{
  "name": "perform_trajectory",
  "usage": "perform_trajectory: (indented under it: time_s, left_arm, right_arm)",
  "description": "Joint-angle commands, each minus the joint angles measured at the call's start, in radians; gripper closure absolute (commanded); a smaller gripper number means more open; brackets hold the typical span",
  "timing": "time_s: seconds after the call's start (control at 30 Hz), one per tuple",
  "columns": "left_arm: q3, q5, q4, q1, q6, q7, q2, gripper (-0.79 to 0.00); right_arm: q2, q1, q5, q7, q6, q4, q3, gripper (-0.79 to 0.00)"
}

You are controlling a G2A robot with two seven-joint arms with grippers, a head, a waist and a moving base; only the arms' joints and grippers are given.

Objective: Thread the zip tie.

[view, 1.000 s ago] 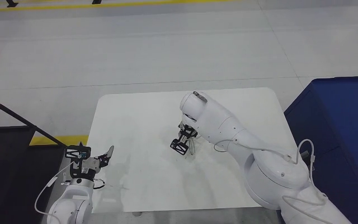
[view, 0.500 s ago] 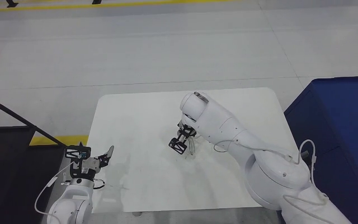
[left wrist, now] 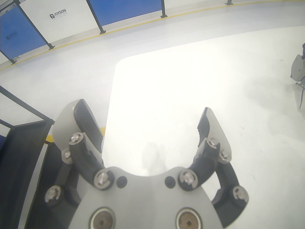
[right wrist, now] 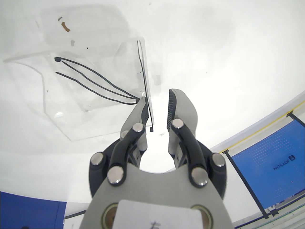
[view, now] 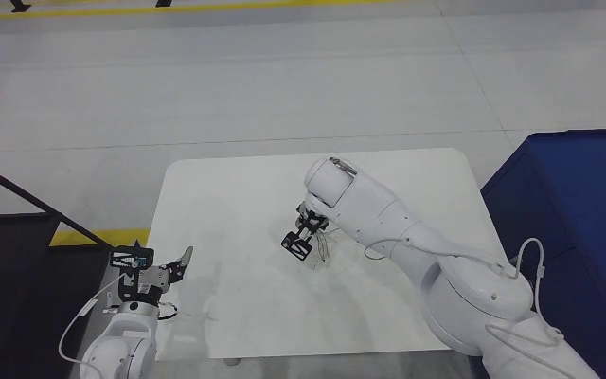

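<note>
Several black zip ties lie on a clear plastic sheet (right wrist: 71, 91) on the white table (view: 237, 199). One straight zip tie (right wrist: 143, 72) runs along the sheet's edge, its head close to the inner pad of one finger (right wrist: 142, 110). Three more strands (right wrist: 95, 79) fan out from there, one ending in a small head. My right gripper (right wrist: 157, 107) is open just over the sheet's edge, near the table's middle (view: 300, 243). My left gripper (left wrist: 143, 110) is open with nothing in it, at the middle of the table's left edge.
A blue bin (view: 559, 218) stands beside the table's right side. A black frame (left wrist: 23, 144) stands off the left edge, by my left arm. Small brown specks (right wrist: 64, 26) mark the clear sheet. Blue and white barrier panels (left wrist: 100, 1) line the floor beyond.
My right gripper has shifted slightly to the left over the zip ties. The left arm has not moved.
</note>
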Motion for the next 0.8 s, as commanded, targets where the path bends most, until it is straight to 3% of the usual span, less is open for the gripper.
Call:
perform_trajectory:
  time_s: [0.0,0.53,0.77]
  left_arm:
    - [0.0,0.0,0.0,0.0,0.0,0.0,0.0,-0.785]
    - [0.0,0.0,0.0,0.0,0.0,0.0,0.0,-0.785]
    - [0.0,0.0,0.0,0.0,0.0,0.0,0.0,-0.785]
  right_arm:
    - [0.009,-0.002,0.013,0.006,0.0,-0.016,0.002,-0.169]
    - [0.08,0.003,0.116,0.078,0.0,-0.134,-0.029,-0.151]
    - [0.108,0.01,0.171,0.107,0.0,-0.176,-0.047,-0.108]
